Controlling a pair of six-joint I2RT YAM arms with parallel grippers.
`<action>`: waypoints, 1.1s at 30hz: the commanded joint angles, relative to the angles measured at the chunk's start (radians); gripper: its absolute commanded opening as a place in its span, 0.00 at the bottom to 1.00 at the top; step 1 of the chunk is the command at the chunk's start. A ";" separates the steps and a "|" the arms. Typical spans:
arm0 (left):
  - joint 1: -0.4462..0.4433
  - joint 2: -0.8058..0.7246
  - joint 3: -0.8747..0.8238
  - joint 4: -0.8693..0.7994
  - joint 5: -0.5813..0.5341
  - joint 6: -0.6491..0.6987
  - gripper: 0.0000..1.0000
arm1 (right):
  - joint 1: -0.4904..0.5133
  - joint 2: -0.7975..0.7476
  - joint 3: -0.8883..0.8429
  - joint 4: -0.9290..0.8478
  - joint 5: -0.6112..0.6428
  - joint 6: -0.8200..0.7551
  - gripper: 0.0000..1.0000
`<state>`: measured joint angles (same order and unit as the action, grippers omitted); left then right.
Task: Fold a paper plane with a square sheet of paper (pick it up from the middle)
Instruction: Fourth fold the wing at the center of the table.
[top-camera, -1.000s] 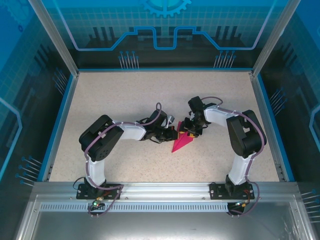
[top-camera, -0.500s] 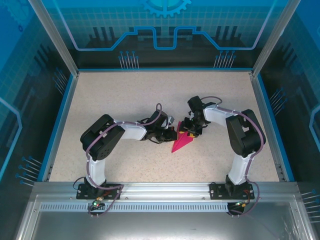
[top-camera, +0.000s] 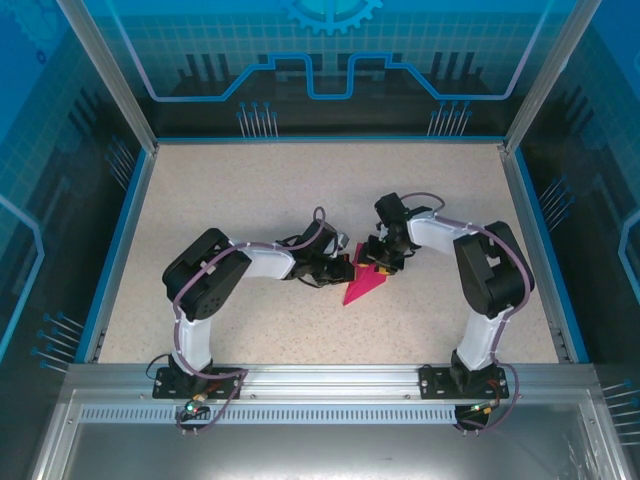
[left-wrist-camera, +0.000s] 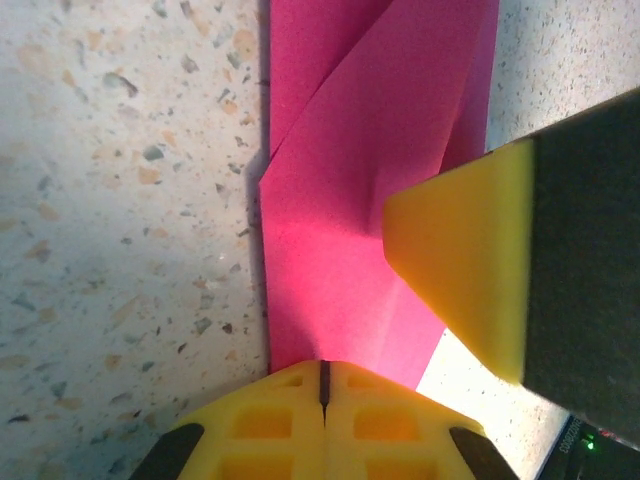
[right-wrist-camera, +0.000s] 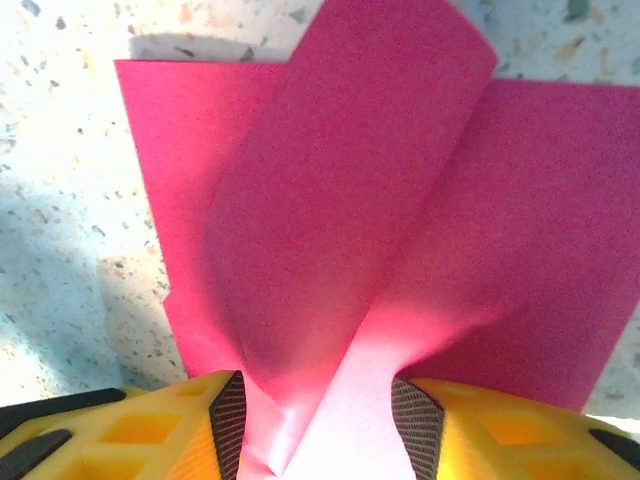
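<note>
Your paper plane (top-camera: 364, 284), a narrow magenta dart, lies mid-surface between both arms. The left gripper (left-wrist-camera: 322, 385) has its jaws clenched flat against the paper's edge, pinning it; the right gripper (right-wrist-camera: 318, 420) has its jaws open around a raised flap. You look to be folding a wing: next, lay that flap over and press the crease.

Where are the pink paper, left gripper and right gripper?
pink paper (top-camera: 362, 287), top view, pointed near end.
left gripper (left-wrist-camera: 323, 378), left wrist view, seam of shut fingertips.
right gripper (right-wrist-camera: 318, 405), right wrist view, gap around paper.
</note>
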<state>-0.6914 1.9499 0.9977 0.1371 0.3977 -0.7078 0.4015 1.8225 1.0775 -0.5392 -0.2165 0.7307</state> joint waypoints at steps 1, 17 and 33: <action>-0.015 0.033 0.006 -0.112 -0.049 0.033 0.00 | 0.016 -0.036 -0.058 0.015 0.062 -0.029 0.50; -0.023 0.052 -0.004 -0.159 -0.079 0.047 0.00 | 0.001 -0.160 -0.190 0.275 -0.185 -0.139 0.12; -0.022 0.066 0.011 -0.267 -0.097 0.100 0.00 | -0.032 -0.030 -0.240 0.317 -0.129 -0.174 0.05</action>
<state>-0.7025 1.9553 1.0340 0.0631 0.3660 -0.6449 0.3954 1.7699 0.8837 -0.2241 -0.3878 0.5747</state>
